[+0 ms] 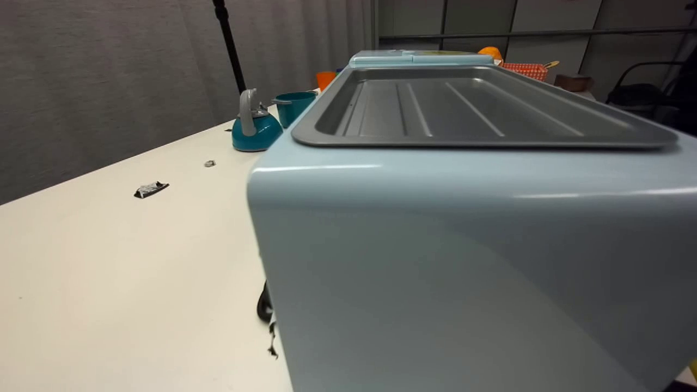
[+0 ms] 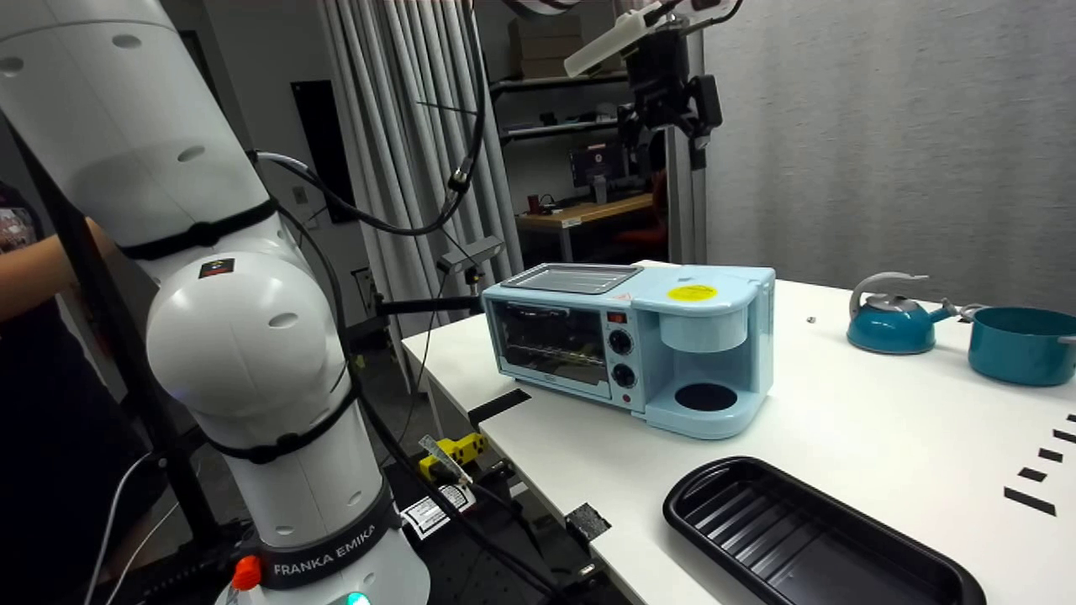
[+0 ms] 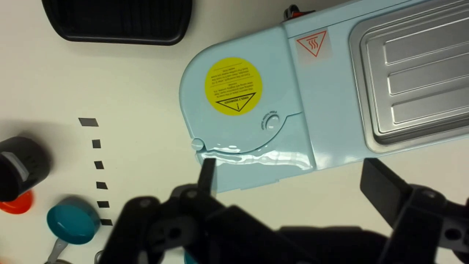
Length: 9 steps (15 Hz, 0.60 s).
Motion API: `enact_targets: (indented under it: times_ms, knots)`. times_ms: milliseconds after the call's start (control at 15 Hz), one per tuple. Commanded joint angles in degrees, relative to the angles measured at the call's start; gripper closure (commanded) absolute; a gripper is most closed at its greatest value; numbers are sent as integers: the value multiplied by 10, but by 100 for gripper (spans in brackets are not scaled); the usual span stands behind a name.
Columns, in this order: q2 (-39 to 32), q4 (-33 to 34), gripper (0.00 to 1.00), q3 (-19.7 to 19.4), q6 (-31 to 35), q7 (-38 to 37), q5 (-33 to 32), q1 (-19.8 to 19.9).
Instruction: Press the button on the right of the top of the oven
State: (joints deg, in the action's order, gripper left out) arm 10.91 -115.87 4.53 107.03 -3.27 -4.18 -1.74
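Nearest on the desk in an exterior view, a black pan lies near the edge beside the robot arm. Past it stands the oven, glass door and knobs facing that edge, its long axis running from near the edge's far corner toward the pan. Above hangs the gripper, fingers wide apart; farther off, a teal kettle sits near the opposite edge.

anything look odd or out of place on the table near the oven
In an exterior view, a ragged black-and-silver scrap and a smaller bit lie on the white table, looking like stray litter. The oven shows no obvious damage.
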Motion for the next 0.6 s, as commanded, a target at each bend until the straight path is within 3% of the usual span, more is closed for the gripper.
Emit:
enact_targets:
  times_ms: [0, 533]
  knots:
    - [-1, 2, 0, -3, -1, -1, -1, -4]
    - [-2, 2, 0, -3, -1, 7, -8, -4]
